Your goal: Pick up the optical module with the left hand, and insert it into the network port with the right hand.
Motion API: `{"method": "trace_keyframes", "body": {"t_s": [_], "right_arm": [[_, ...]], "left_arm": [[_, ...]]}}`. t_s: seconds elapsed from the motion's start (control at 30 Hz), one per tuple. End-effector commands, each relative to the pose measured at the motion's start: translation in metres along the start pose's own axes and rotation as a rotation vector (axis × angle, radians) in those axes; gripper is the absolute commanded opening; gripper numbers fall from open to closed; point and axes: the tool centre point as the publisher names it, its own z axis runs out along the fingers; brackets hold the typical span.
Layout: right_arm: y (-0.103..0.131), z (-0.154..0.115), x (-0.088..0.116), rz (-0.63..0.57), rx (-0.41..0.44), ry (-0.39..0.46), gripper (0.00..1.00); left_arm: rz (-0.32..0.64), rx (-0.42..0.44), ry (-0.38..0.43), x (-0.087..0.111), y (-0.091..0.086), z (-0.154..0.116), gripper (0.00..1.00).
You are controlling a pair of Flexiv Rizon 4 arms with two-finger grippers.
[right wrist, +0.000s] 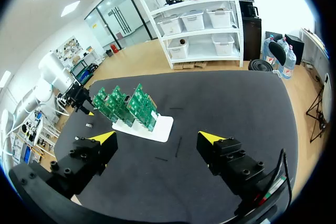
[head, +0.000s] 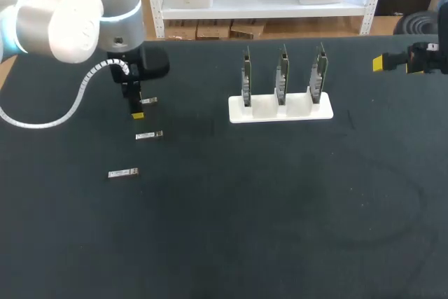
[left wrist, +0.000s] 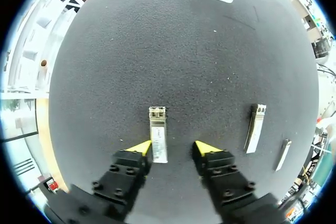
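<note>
Black bench point(head: 280, 208). Left arm point(head: 70, 19) enters at far left. White rack point(head: 280, 108) with three upright green boards stands far centre. Right hand point(right wrist: 157, 137), fingers apart and empty, hangs at the far right edge. Left hand point(left wrist: 174, 147), fingers apart, straddles one module point(left wrist: 158, 141) lying on the bench. Second module point(head: 149, 134) and third module point(head: 123, 173) lie nearer.

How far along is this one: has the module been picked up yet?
Nothing looks done. In hand: the left gripper sits low over one optical module, lying on the table between its open fingers, ungripped; two other modules lie beside it. Left: grasp, lift, handover and insertion at the boards in the white stand; the right gripper is open, empty, apart from it.
</note>
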Motion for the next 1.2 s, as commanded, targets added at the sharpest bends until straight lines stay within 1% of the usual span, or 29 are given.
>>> {"method": "trace_keyframes", "body": {"t_s": [0.03, 0.27, 0.37, 0.53, 0.63, 0.77, 0.83, 0.87, 0.93, 0.97, 1.2], "right_arm": [[0.000, 0.000, 0.000, 0.000, 0.000, 0.000, 1.00], [0.000, 0.000, 0.000, 0.000, 0.000, 0.000, 1.00], [0.000, 0.000, 0.000, 0.000, 0.000, 0.000, 1.00], [0.000, 0.000, 0.000, 0.000, 0.000, 0.000, 1.00], [0.000, 0.000, 0.000, 0.000, 0.000, 0.000, 1.00], [0.000, 0.000, 0.000, 0.000, 0.000, 0.000, 1.00], [0.000, 0.000, 0.000, 0.000, 0.000, 0.000, 1.00], [0.000, 0.000, 0.000, 0.000, 0.000, 0.000, 1.00], [0.000, 0.000, 0.000, 0.000, 0.000, 0.000, 1.00], [0.000, 0.000, 0.000, 0.000, 0.000, 0.000, 1.00], [0.000, 0.000, 0.000, 0.000, 0.000, 0.000, 1.00]], "left_arm": [[0.002, -0.003, -0.002, 0.002, 0.001, 0.004, 0.00], [-0.003, -0.016, -0.010, 0.004, 0.000, 0.003, 0.00], [-0.014, -0.045, -0.062, 0.001, 0.000, -0.007, 0.00], [-0.065, -0.116, -0.224, -0.013, 0.002, -0.043, 0.00], [-0.087, -0.140, -0.319, -0.024, 0.002, -0.065, 0.00], [-0.125, -0.158, -0.465, -0.039, -0.002, -0.103, 0.00], [-0.157, -0.152, -0.533, -0.044, -0.005, -0.120, 0.00], [-0.170, -0.144, -0.579, -0.046, -0.007, -0.129, 0.00], [-0.211, -0.133, -0.650, -0.047, -0.009, -0.144, 0.00], [-0.229, -0.123, -0.698, -0.047, -0.011, -0.152, 0.00], [-0.229, -0.123, -0.698, -0.047, -0.011, -0.152, 0.00]]}}
